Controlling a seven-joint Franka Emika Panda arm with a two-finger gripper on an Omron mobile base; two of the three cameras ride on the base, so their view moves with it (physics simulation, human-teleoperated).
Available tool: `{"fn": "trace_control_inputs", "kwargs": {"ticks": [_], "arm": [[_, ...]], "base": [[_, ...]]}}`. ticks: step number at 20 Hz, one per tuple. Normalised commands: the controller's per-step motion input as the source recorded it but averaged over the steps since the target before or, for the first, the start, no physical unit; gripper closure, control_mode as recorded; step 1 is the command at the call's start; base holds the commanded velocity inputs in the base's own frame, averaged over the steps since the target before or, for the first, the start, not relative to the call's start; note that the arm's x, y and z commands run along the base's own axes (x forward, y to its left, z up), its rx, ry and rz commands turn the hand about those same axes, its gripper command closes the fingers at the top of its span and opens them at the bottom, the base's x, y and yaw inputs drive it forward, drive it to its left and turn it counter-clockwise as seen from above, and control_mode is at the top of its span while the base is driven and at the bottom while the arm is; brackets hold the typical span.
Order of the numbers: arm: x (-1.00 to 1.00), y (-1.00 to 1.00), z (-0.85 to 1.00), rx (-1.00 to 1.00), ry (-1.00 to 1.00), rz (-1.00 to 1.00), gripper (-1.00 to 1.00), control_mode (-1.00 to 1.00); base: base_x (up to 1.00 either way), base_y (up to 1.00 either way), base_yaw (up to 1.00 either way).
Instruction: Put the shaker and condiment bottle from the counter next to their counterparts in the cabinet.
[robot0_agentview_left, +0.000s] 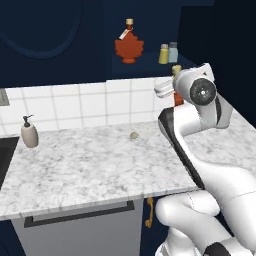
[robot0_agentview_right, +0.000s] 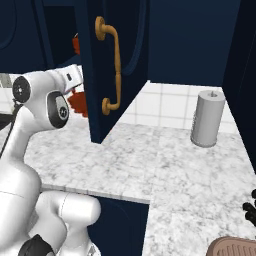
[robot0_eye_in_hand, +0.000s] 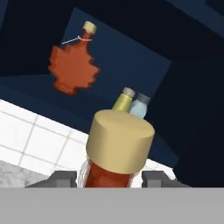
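Base views flank arm; hand view close, facing cabinet

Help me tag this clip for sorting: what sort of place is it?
A simulated kitchen, most likely: a grey-veined white marble counter under a white tiled wall, a dark navy wall cabinet, and a beige pump soap dispenser.

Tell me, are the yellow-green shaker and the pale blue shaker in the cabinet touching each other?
Cannot tell. In the hand view the yellow-green shaker overlaps the pale blue shaker; in the left base view they stand side by side with no visible gap, but no contact shows plainly.

No lettering reads anywhere; the bottle's tag seems blank.
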Motion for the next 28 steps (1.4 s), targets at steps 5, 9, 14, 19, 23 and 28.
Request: {"fn": "trace_control_inputs", "kwargs": {"ticks": [5, 9, 14, 19, 23, 28], "arm": [[0.02, 0.42, 0.51, 0.0, 0.0, -0.34, 1.0, -1.0], [0.03, 0.08, -0.01, 0.01, 0.0, -0.14, 1.0, -1.0], [0.08, -0.38, -0.03, 0.31, 0.0, -0.1, 1.0, -1.0], [0.0, -0.09, 0.01, 0.09, 0.0, -0.02, 1.0, -1.0], [0.05, 0.01, 0.0, 0.0, 0.0, 0.02, 1.0, -1.0], [0.24, 0.13, 0.0, 0.07, -0.14, 0.04, 1.0, -1.0]], "base": [[0.0, 0.0, 0.0], [0.0, 0.0, 0.0], [0.0, 0.0, 0.0], [0.0, 0.0, 0.0], [0.0, 0.0, 0.0], [0.0, 0.0, 0.0]]}}
